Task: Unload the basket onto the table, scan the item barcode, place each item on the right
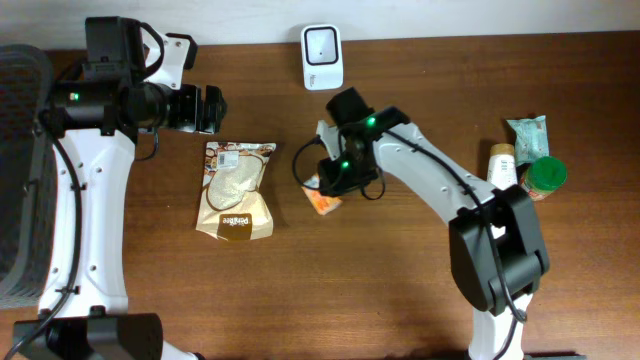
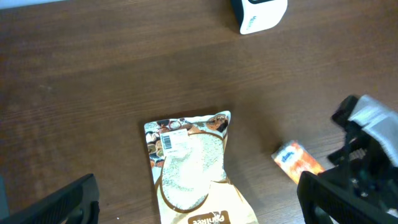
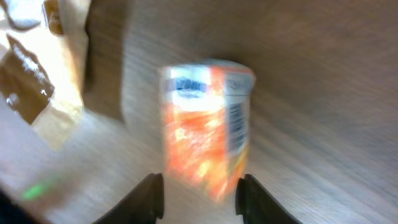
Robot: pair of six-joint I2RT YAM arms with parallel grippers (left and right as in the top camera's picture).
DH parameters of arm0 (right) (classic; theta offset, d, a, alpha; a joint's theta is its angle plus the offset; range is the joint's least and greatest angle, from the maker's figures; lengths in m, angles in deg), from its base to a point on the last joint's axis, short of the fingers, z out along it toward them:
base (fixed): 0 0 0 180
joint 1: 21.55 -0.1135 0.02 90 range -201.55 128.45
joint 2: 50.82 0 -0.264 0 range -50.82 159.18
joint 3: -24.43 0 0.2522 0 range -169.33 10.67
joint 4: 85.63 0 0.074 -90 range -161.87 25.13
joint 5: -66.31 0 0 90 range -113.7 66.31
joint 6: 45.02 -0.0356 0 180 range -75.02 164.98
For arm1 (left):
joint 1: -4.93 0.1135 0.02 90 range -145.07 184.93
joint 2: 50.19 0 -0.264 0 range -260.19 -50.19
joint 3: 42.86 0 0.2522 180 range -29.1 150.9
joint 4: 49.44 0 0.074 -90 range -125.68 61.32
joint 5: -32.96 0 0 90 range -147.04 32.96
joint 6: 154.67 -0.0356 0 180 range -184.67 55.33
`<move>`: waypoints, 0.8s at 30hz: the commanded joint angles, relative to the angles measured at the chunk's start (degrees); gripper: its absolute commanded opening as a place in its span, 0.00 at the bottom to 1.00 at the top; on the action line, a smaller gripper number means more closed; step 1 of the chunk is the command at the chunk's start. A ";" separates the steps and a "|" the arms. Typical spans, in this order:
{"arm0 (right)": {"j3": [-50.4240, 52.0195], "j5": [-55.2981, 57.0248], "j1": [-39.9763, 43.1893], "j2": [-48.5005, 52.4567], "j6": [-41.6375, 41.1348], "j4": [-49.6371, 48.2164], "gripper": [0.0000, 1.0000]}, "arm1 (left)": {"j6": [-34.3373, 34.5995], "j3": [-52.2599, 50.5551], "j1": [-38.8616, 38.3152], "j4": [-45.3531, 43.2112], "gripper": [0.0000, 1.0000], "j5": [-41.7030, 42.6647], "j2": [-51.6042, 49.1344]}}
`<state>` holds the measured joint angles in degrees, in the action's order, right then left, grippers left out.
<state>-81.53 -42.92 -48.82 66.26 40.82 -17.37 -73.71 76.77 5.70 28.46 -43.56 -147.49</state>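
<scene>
Right gripper (image 3: 200, 190) hangs over the orange packet (image 3: 205, 124), one finger on each side of the packet's near end. The wrist picture is smeared, so I cannot tell whether the fingers press on it or only flank it. A barcode (image 3: 236, 118) runs along the packet's right side in that view. From overhead the packet lies near the middle of the table (image 1: 400, 300), partly under the gripper and well apart from the white scanner (image 1: 322, 57) at the far edge.

Left gripper (image 1: 205, 108) is spread wide with nothing between its fingers, beyond the top end of a brown pouch (image 1: 238, 188). The pouch lies flat, and its clear window shows pale grains inside. A white barcode label (image 2: 174, 142) sits near its top corner.

At the right side of the table a pale bottle (image 1: 502, 165) lies just beside a jar (image 1: 547, 175) with a green lid, with a teal packet (image 1: 527, 130) behind them. What the bottle and jar hold cannot be told. A dark mesh basket (image 1: 20, 120) sits at the left edge; its inside cannot be made out.
</scene>
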 commanded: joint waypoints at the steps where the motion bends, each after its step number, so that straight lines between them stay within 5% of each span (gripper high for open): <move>1: -0.79 1.40 1.73 -1.01 5.14 0.57 0.40 | -0.94 0.20 0.15 0.04 0.99 0.22 -0.17; 6: -1.46 -1.84 1.11 -0.98 0.09 0.83 0.39 | -0.94 0.20 0.15 0.04 0.99 0.22 -0.17; 15: -0.90 -0.22 -6.84 4.31 -19.10 -0.35 0.14 | -0.94 0.20 0.15 0.04 0.99 0.22 -0.17; 24: -0.90 9.44 -6.64 8.76 -24.02 2.16 0.16 | -0.94 0.20 0.13 0.04 0.99 0.22 -0.17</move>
<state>-81.77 -40.56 -56.71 74.45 18.85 -16.73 -73.71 76.77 5.70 28.46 -43.56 -147.49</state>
